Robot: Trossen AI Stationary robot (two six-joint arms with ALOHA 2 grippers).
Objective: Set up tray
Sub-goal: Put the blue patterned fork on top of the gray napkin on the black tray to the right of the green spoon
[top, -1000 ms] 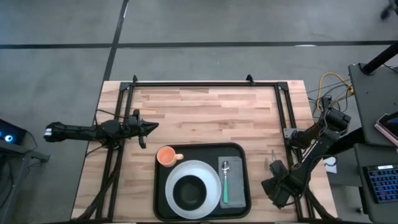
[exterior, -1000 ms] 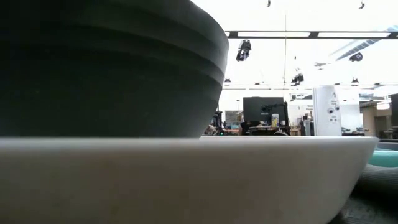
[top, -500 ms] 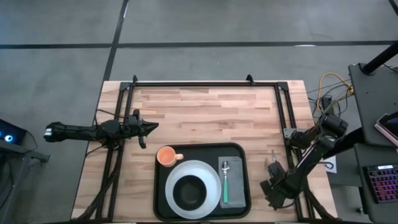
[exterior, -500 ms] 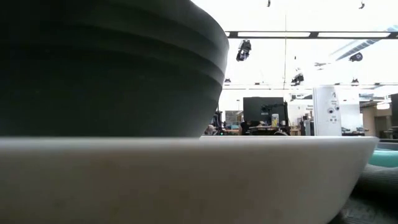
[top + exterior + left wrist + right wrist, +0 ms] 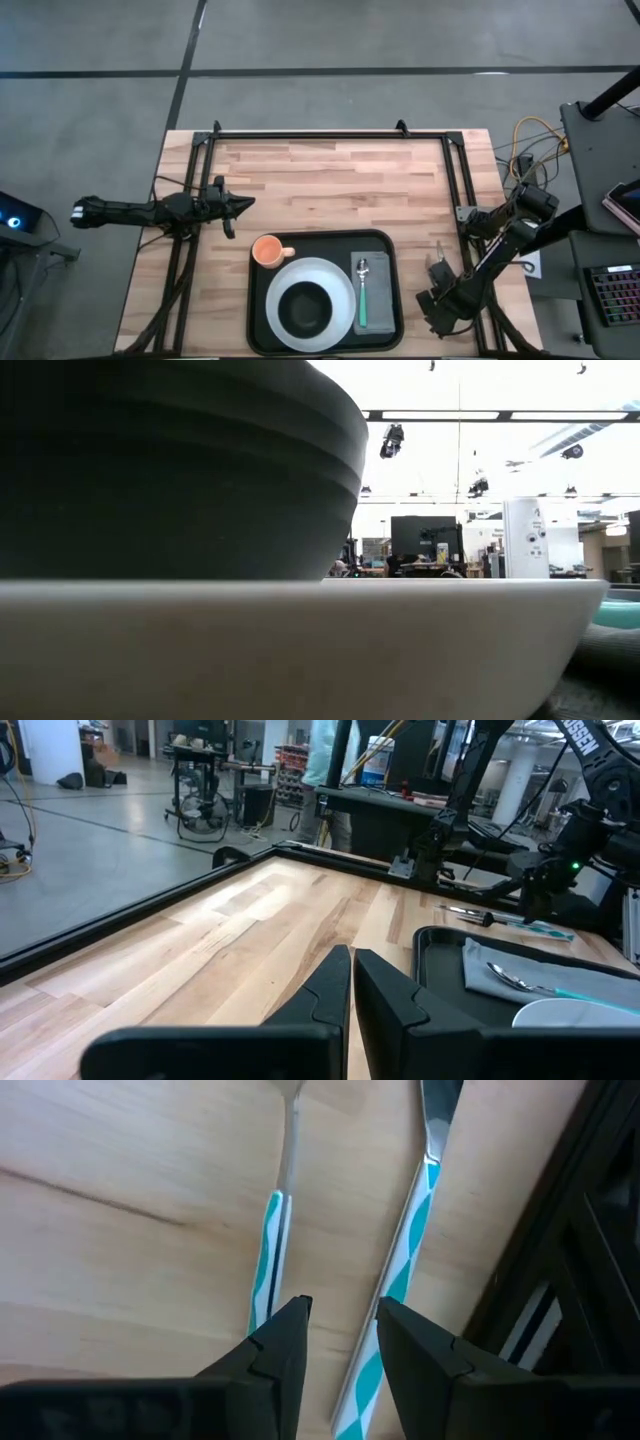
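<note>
The black tray (image 5: 388, 322) lies at the table's near middle. It carries a white plate (image 5: 338, 278) with a dark bowl (image 5: 305, 308), an orange cup (image 5: 266, 250) and a grey napkin (image 5: 374, 312) with a teal-handled spoon (image 5: 362, 290). A teal-handled fork (image 5: 268, 1262) and knife (image 5: 408, 1260) lie on the bare wood to the tray's right. My right gripper (image 5: 342, 1342) is open and points down over their handles. The knife's handle (image 5: 362, 1385) passes through the gap between its fingers. My left gripper (image 5: 238, 203) waits shut over the table's left side. My right gripper comes at the two teal handles from above, pointing down. Its fingers lie roughly along the handles. One finger (image 5: 282, 1342) covers the fork handle's end, and the knife's handle (image 5: 362, 1385) runs through the gap. Whether either finger touches a handle, I cannot tell.
A black frame rail (image 5: 468, 200) runs along the table's right side close to the cutlery. Bare wood (image 5: 330, 185) stretches across the far half. In the low view the bowl (image 5: 180, 470) and the plate's rim (image 5: 300, 650) fill the picture. Room equipment stands beyond.
My right arm has sunk toward the fork and knife. The things on the tray have kept their places.
</note>
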